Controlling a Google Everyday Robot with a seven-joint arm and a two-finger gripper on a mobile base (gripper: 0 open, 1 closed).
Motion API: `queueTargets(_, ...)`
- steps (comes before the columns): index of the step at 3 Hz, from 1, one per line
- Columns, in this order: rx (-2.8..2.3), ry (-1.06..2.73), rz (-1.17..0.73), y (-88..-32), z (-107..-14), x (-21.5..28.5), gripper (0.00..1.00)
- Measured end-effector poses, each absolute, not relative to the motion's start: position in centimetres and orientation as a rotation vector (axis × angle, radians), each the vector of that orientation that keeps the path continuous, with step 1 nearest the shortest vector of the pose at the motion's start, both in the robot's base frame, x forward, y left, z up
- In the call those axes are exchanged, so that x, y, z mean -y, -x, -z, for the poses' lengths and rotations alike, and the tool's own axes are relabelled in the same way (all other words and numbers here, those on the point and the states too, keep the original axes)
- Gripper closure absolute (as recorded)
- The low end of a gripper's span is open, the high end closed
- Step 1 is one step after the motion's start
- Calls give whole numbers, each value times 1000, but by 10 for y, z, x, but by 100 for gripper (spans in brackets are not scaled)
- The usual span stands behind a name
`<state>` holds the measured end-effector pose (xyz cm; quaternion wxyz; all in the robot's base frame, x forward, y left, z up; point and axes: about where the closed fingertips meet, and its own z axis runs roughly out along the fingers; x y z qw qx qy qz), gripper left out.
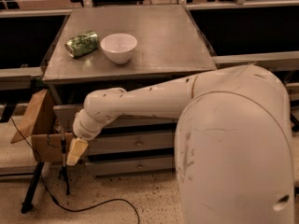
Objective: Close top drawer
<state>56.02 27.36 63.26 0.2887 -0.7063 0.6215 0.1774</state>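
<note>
The top drawer is the wide grey front panel just under the tabletop. It stands a little out from the frame, with a dark gap above it. My white arm crosses in front of most of it, so its centre fitting is hidden. My gripper hangs down at the drawer's left end, in front of and slightly below the panel, with its yellowish tip pointing at the floor.
A white bowl and a green can lying on its side sit on the grey tabletop. Two lower drawer fronts are below. A cardboard box, a black stand and a floor cable are at left.
</note>
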Motion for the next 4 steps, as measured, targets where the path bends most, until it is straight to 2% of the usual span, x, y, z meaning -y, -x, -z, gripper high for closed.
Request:
queueTargets(1,-1673,1845,-453,-584,-634,-300,0)
queueTargets(2,-1673,1845,-453,-583,-634,-300,17)
queueTargets(3,-1706,1803,-416,-600,-636,-314,41)
queueTargets(4,-1744,1751,-376,-617,-638,-327,42)
